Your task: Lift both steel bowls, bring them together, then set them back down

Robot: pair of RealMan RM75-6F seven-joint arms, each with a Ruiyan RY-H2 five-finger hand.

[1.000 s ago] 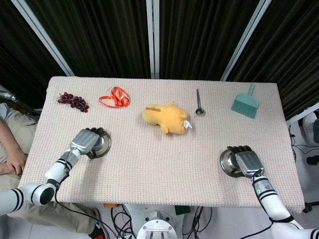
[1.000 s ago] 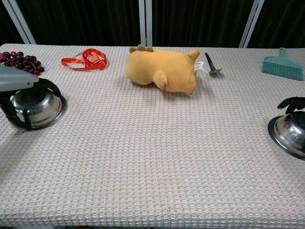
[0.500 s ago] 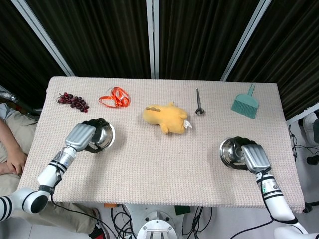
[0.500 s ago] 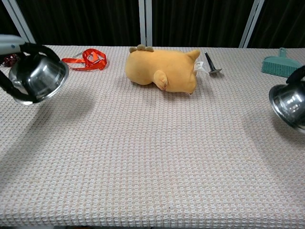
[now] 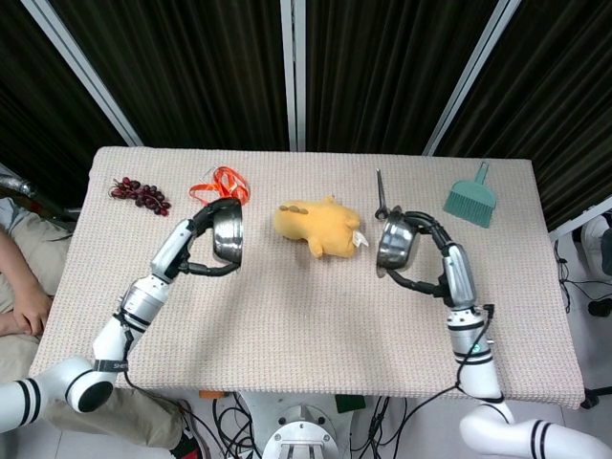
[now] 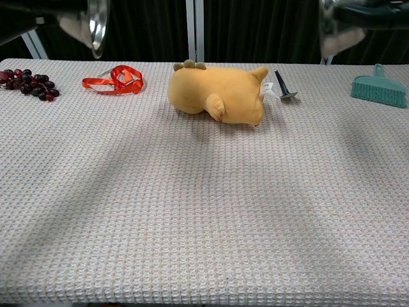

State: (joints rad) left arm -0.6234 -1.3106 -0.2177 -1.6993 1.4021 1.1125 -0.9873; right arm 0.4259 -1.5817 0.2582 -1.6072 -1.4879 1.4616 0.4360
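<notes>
left hand [image 5: 204, 241]: holds the left steel bowl [image 5: 228, 232] by its rim, fingers wrapped round it, the bowl tipped on edge high above the table [image 5: 287, 316].
right hand [image 5: 426, 256]: grips the right steel bowl [image 5: 394, 240] the same way, tilted, well off the cloth.
change: a second ago both bowls sat on the table near its left and right edges; half a second ago they were just clear of it; now they are raised and swung inward, either side of the yellow plush toy [image 5: 318, 226].
gap: bowls still well apart.
meaning: lift done, bringing-together under way; meeting and set-down remain.
chest view: only the bowl edges show at the top.
others: grapes [image 5: 140, 192], orange ribbon [image 5: 219, 185], brush [image 5: 470, 197] unmoved.
</notes>
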